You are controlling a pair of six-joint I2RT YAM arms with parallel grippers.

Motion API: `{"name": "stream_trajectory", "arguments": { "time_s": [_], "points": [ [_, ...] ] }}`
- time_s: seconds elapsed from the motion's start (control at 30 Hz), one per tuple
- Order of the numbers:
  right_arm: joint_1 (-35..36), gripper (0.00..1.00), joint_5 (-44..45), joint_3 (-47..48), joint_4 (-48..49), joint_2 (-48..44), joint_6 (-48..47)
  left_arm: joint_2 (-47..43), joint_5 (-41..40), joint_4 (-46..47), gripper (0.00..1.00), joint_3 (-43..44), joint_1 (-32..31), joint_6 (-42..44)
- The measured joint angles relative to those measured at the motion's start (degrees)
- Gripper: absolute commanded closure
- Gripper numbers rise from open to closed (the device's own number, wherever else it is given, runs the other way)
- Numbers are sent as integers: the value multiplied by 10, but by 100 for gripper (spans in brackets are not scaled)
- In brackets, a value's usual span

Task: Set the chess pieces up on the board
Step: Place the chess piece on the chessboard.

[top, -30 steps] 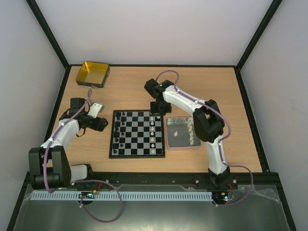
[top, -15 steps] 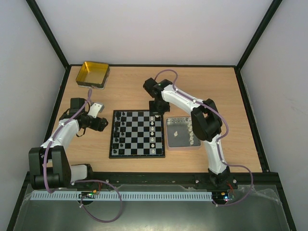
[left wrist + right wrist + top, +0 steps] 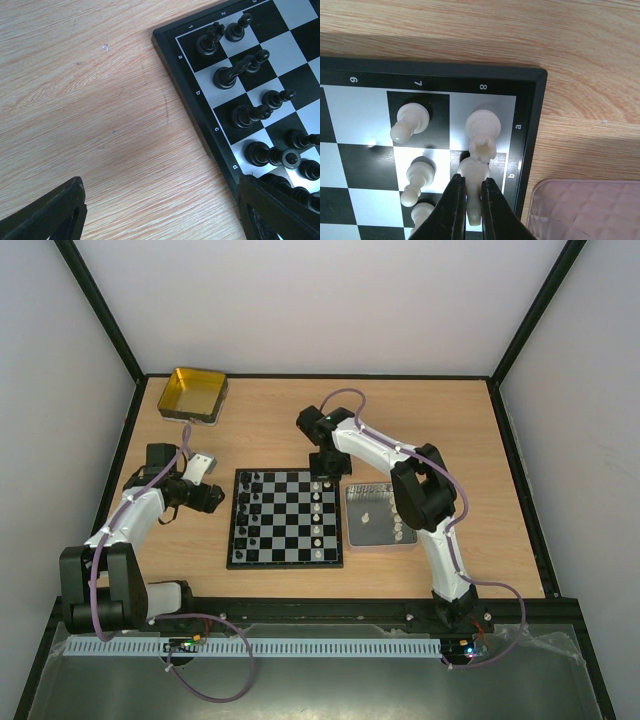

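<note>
Pinching a cream plastic chess piece (image 3: 472, 172) between two slim black fingers, your right gripper (image 3: 472, 207) is clamped shut at the far right corner of the small black-and-white checkered board with the dark raised border (image 3: 530, 125). The piece is at the square by the b mark, just beside a cream castle-topped rook (image 3: 482, 127) in the corner square. You can't tell whether its base is on the board. Rounded cream pawns (image 3: 410, 122) stand one column in. Glossy black turned pieces (image 3: 227, 75) fill the two columns at the board's left edge. Your left gripper (image 3: 213, 499) hangs with its jaws spread wide over smooth wood-grain tabletop (image 3: 100, 125), just off the board's left border. A pinkish clear plastic tray with rounded corners (image 3: 380, 546) lies just beside the right border, with more cream pieces (image 3: 397, 512) inside. A yellow square tin (image 3: 190, 415) sits well apart at the far left corner. For room to move, you get a wide strip of tabletop behind the board and right of the tray.
</note>
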Motion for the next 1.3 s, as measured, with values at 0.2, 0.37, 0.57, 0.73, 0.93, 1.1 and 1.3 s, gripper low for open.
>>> {"name": "stream_trajectory", "arguments": {
  "time_s": [0.2, 0.37, 0.57, 0.73, 0.93, 1.1, 1.3],
  "points": [
    [0, 90, 0, 4, 0, 0, 0, 0, 0, 0, 18, 0, 0, 0],
    [0, 89, 0, 4, 0, 0, 0, 0, 0, 0, 18, 0, 0, 0],
    [0, 92, 0, 4, 0, 0, -1, 0, 0, 0, 18, 0, 0, 0],
    [0, 96, 0, 4, 0, 0, -3, 0, 0, 0, 18, 0, 0, 0],
    [0, 97, 0, 4, 0, 0, -4, 0, 0, 0, 18, 0, 0, 0],
    [0, 97, 0, 3, 0, 0, -4, 0, 0, 0, 18, 0, 0, 0],
    [0, 98, 0, -2, 2, -2, -4, 0, 0, 0, 18, 0, 0, 0]
  ]
}}
